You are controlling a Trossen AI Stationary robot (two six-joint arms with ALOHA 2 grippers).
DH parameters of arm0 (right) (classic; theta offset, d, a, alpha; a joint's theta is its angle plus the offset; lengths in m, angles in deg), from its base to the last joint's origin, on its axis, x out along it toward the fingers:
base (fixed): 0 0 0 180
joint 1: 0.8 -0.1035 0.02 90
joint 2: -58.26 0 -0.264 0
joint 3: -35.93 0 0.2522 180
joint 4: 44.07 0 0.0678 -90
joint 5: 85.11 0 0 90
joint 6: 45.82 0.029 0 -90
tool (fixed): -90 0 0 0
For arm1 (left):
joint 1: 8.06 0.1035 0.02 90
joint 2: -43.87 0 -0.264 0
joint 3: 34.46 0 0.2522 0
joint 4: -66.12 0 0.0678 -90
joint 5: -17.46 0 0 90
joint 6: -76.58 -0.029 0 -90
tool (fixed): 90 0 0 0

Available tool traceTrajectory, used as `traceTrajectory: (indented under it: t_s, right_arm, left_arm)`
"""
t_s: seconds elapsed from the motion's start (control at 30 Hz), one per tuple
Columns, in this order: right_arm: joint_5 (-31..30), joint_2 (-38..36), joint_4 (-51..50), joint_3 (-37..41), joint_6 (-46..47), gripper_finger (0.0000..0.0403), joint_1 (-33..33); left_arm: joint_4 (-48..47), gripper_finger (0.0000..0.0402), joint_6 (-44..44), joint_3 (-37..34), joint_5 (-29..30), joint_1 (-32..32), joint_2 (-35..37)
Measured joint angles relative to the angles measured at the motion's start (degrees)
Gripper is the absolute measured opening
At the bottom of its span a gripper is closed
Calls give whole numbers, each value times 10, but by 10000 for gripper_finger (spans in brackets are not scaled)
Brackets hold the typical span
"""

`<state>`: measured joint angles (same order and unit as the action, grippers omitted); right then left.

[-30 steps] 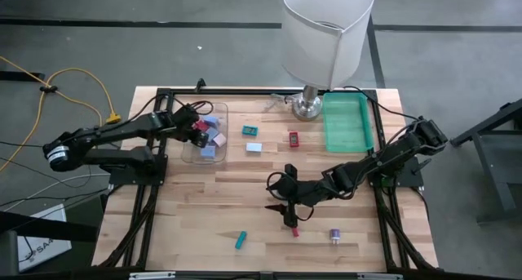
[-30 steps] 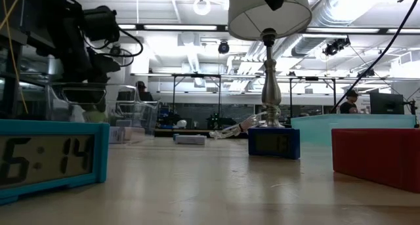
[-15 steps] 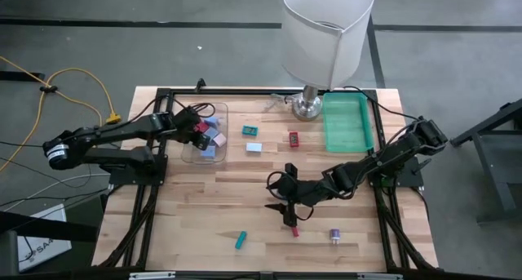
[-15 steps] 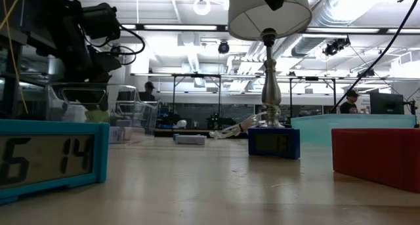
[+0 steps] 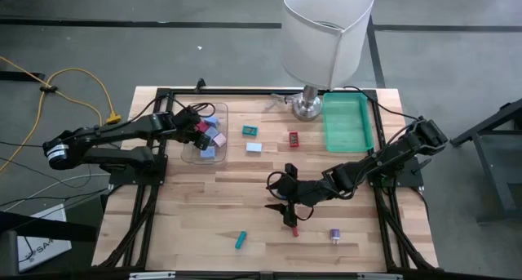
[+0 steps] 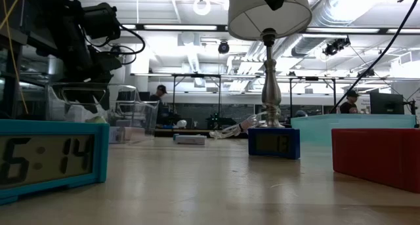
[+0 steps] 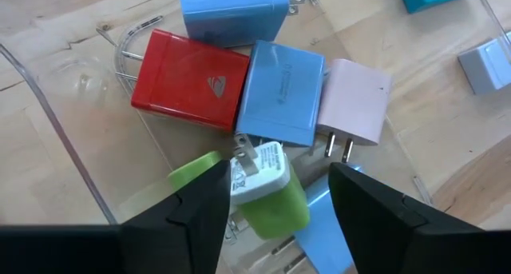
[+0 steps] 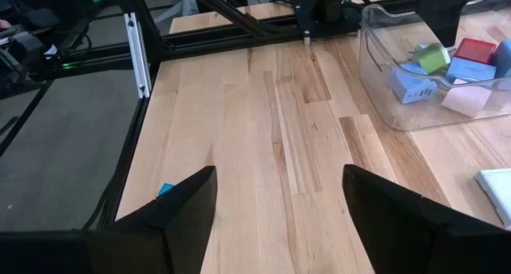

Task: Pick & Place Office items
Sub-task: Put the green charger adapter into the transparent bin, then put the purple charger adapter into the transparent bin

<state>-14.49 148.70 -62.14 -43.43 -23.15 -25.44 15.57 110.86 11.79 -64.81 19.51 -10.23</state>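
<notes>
The left gripper [image 7: 275,198] hangs over the clear bin [image 5: 188,153] near the table's [image 5: 196,206] far left corner, fingers spread around nothing; the green-and-white charger [image 7: 267,186] lies loose just below them, touching the blue charger [image 7: 279,94], beside the red block [image 7: 188,78] and pink charger [image 7: 355,102]. The right gripper [image 5: 287,215] sits mid-table, fingers apart and empty.

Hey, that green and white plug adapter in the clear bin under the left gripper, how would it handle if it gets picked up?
The green and white adapter looks like rigid moulded plastic, so probably stiff and light. Its smooth casing may slip between the fingers. It lies tilted in the clear bin, close against a blue charger, so lifting it could nudge its neighbours.
</notes>
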Motion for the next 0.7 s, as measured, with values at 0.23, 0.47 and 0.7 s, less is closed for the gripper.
traceTrajectory:
  t_s: [0.23, 0.47, 0.7]
  right_arm:
    - [0, 0, 0, 0, 0, 258, 0]
    - [0, 0, 0, 0, 0, 258, 0]
    - [1, 0, -3, 0, 0, 258, 0]
  left_arm:
    - [0, 207, 0, 0, 0, 0, 0]
    - [30, 208, -7, 0, 0, 0, 0]
    - [124, 208, -71, 0, -2, 0, 0]
